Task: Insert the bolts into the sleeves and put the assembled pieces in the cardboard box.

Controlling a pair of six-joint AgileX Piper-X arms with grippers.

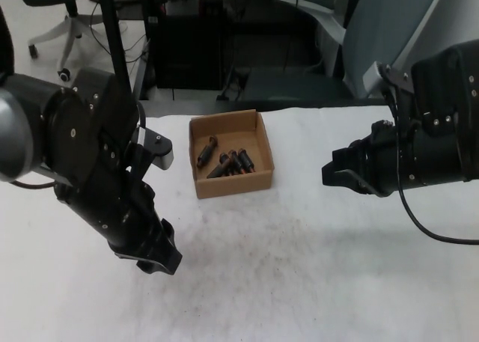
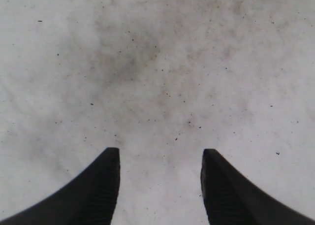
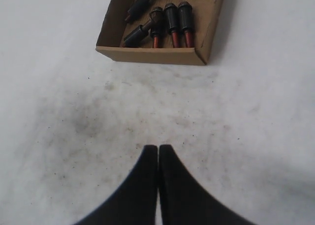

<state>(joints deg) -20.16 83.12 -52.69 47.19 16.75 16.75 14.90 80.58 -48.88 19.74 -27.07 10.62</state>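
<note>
In the high view, your cardboard box [image 1: 231, 186] sits mid-bench holding what looks like five assembled pieces [image 1: 227, 162], though they overlap; the left gripper [image 1: 159, 263] hangs low, left of it and nearer the camera, the right gripper [image 1: 331, 173] off to its right. Your left wrist view shows that gripper spread wide over stained white cloth [image 2: 157, 62], holding nothing. Your right wrist view shows that gripper pressed together, the box well ahead.

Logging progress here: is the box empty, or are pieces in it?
Not empty. The box holds several dark pieces lying on its floor, some with red ends showing.
</note>
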